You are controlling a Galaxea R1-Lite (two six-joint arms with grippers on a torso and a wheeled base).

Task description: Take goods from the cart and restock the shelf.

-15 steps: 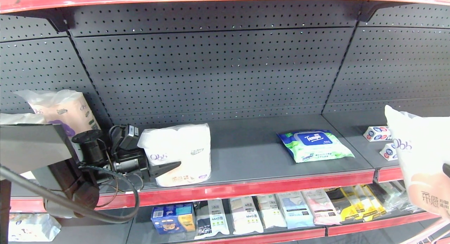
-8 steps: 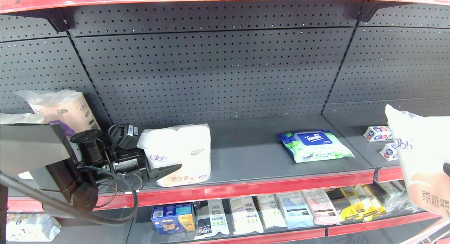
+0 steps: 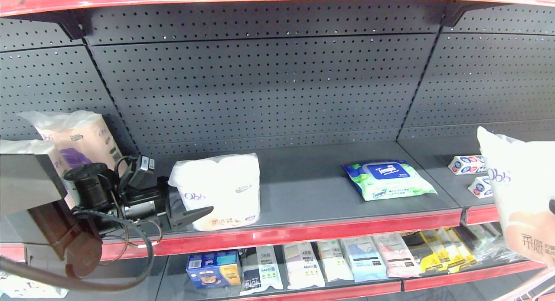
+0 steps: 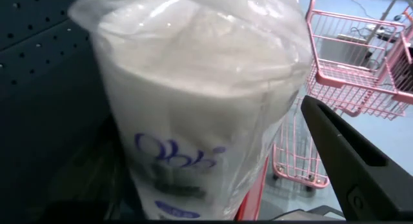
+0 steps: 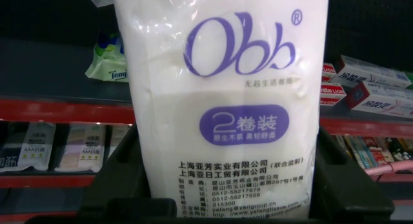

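Left gripper [image 3: 190,212] at shelf [image 3: 303,179] front, jaws spread; one finger [image 4: 348,159] alongside white roll pack [image 3: 221,188], which stands upright on shelf, left part. Contact unclear. Right gripper [image 5: 229,185] pinches second roll pack [image 3: 520,192], held upright before shelf, right side.
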